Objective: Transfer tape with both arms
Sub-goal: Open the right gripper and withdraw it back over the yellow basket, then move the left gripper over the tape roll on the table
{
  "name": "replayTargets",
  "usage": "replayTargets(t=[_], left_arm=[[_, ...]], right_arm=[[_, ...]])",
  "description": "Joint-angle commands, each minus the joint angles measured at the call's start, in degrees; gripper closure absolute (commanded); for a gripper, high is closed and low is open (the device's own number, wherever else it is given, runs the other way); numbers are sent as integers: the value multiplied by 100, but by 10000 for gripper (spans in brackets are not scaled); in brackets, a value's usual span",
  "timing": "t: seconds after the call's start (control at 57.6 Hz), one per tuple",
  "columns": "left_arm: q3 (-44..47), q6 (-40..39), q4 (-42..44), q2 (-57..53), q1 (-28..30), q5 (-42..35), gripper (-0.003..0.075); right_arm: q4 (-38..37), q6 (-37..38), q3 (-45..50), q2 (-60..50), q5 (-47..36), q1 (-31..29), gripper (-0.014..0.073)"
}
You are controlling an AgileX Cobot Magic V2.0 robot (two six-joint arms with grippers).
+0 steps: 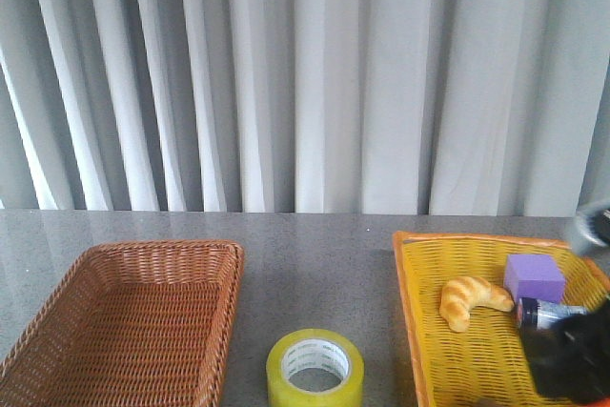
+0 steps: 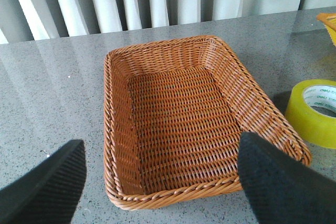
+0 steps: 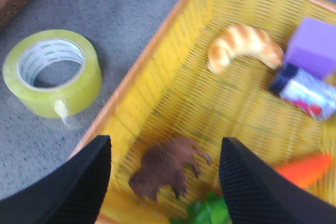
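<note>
Because the packing tape roll [image 1: 315, 367] lies flat on the grey bench [image 1: 315, 254] between the brown wicker basket [image 1: 133, 321] and the yellow basket [image 1: 419, 331], touching neither, it likely handles as a light, stiff ring with a slick outer face, best taken across its wall, one finger inside the white core. The left fingers [image 2: 283, 182] are spread wide over the brown basket; the right fingers [image 3: 252, 187] are likewise released, holding nothing, above the yellow basket. The speckled bench looks smooth, backed by pale pleated curtains [image 1: 305, 73].
</note>
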Motion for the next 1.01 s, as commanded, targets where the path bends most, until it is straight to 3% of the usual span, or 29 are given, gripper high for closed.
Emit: replayTargets(t=[0.0,0.295,0.59,0.799,0.99], left_arm=[[-200,-7,0,57,1,-375,144],[-200,-7,0,57,1,-446,144],[-200,5,-35,57,1,-449,144],[-584,609,-421,351,-82,-447,144],[-1517,1650,-1154,1374,-588,86,144]], right_arm=[[19,87,472,-729,-482,-233,137],[197,48,1795,-2386,-369,-243,137],[166,36,2001,-2796,-98,-243,137],[174,36,2001,-2796,-97,-243,137],[168,36,2001,-2796,-97,-243,137]])
